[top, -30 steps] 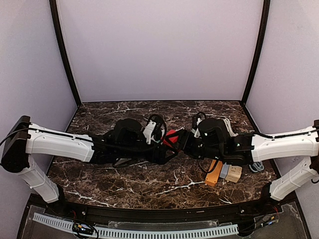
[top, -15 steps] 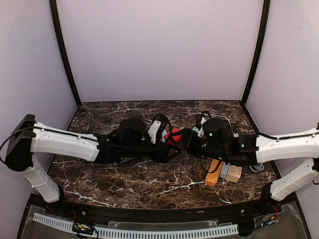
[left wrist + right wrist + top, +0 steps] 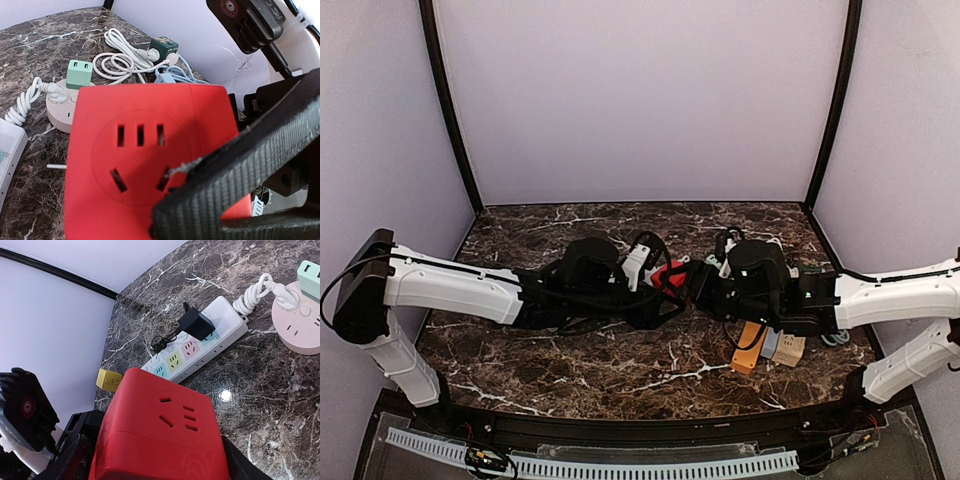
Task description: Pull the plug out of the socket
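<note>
My left end effector and my right end effector meet at the middle of the top view. Between them is the red cube-shaped plastic socket block, held up off the dark marble surface. The left one is clenched on it: in the left wrist view a ribbed black finger presses across the lower right of the block's face. The right one looks clamped too, with the block filling the bottom of the right wrist view between its black fingers.

I judge the block light, rigid and hollow, with smooth glossy sides that could slip under a hard tug. The flat side faces, away from the rounded edges, are the best places to grip.

As a near cube it has no real long axis. One socket face points straight at the left wrist camera, another towards the upper right of the right wrist view. Both faces are vacant, so I cannot see the plug. A thin pale pin juts from the block's left edge, and it may be a prong. The pull should run left–right across the top view.
</note>
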